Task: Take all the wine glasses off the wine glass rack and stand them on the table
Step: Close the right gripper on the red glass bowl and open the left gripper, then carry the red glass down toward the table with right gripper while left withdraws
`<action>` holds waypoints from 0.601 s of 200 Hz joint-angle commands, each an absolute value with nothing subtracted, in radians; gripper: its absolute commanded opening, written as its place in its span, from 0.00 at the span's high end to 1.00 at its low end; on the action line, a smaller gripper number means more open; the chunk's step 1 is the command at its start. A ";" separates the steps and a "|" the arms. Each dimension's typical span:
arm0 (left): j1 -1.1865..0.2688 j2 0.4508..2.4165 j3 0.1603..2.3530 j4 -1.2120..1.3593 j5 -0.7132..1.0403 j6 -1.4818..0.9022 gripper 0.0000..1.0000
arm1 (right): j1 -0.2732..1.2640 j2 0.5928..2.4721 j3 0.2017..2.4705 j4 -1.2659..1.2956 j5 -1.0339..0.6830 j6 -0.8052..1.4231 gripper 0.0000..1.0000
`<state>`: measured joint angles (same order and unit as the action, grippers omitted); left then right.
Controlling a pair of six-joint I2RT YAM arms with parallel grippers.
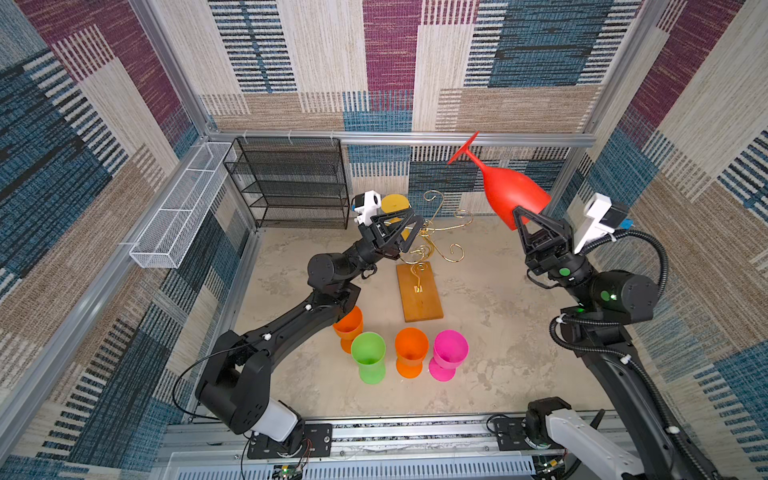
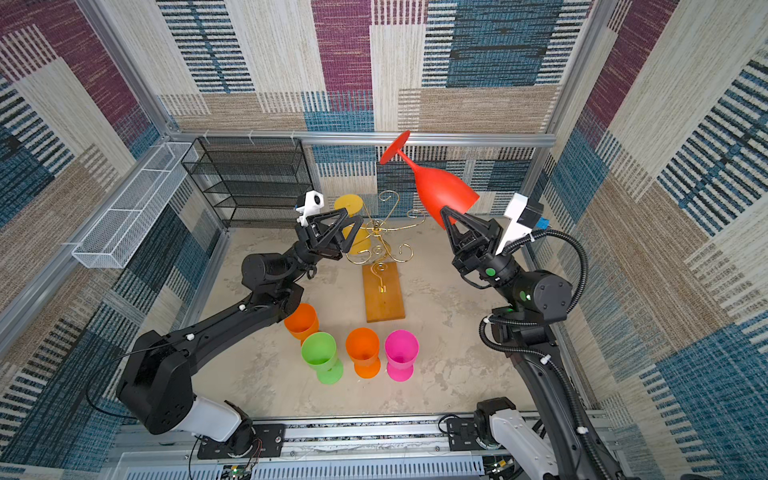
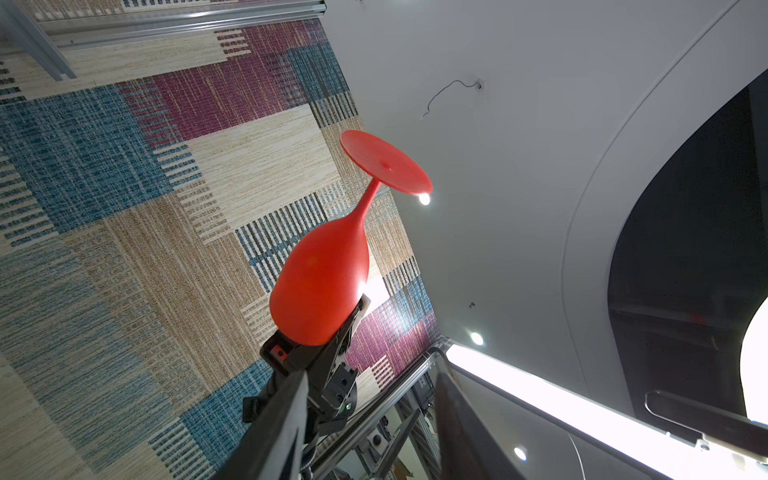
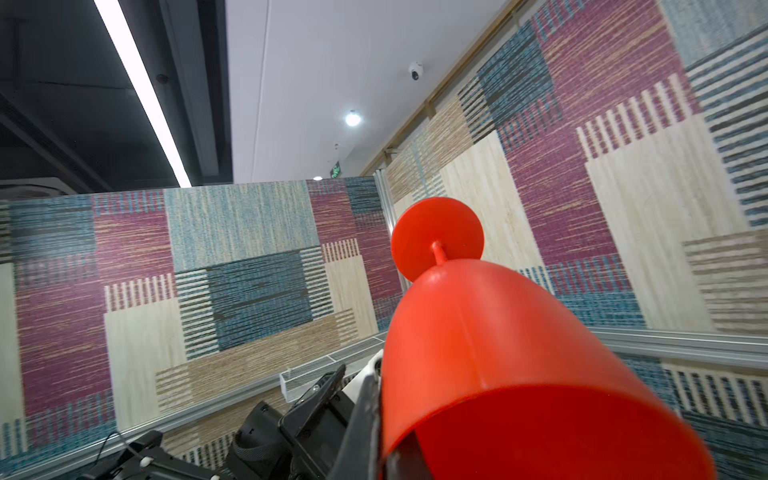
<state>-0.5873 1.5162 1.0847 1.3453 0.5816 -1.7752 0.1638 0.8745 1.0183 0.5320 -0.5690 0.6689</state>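
My right gripper (image 1: 524, 217) (image 2: 451, 215) (image 4: 384, 432) is shut on the rim of a red wine glass (image 1: 512, 192) (image 2: 442, 189) (image 3: 320, 286) (image 4: 498, 353). It holds the glass high and clear of the rack, with the foot tilted up toward the back wall. In both top views the gold wire wine glass rack stands mid-table on its wooden base (image 1: 420, 305) (image 2: 384, 305). A yellow wine glass (image 1: 395, 205) (image 2: 348, 205) hangs foot-up on it. My left gripper (image 1: 415, 226) (image 2: 353, 227) (image 3: 372, 376) is open and empty beside that yellow glass.
Upright on the floor in front of the rack stand two orange glasses (image 1: 350, 326) (image 1: 411, 348), a green one (image 1: 368, 354) and a pink one (image 1: 451, 350). A black mesh shelf (image 1: 291, 183) stands at the back left. A white mesh basket (image 1: 178, 216) hangs on the left wall.
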 commanded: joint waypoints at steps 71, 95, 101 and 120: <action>-0.586 1.347 1.139 0.883 0.724 -1.311 0.47 | 0.163 0.878 1.325 -0.429 -0.051 0.329 1.00; -0.587 1.251 1.155 0.642 0.703 -1.118 0.47 | 0.163 0.888 1.337 -0.515 -0.032 0.309 1.00; -0.586 1.229 1.159 0.565 0.694 -1.071 0.47 | 0.164 0.893 1.336 -0.535 -0.030 0.307 1.00; -0.586 1.160 1.170 0.412 0.655 -0.950 0.46 | 0.164 0.898 1.316 -0.576 -0.044 0.302 1.00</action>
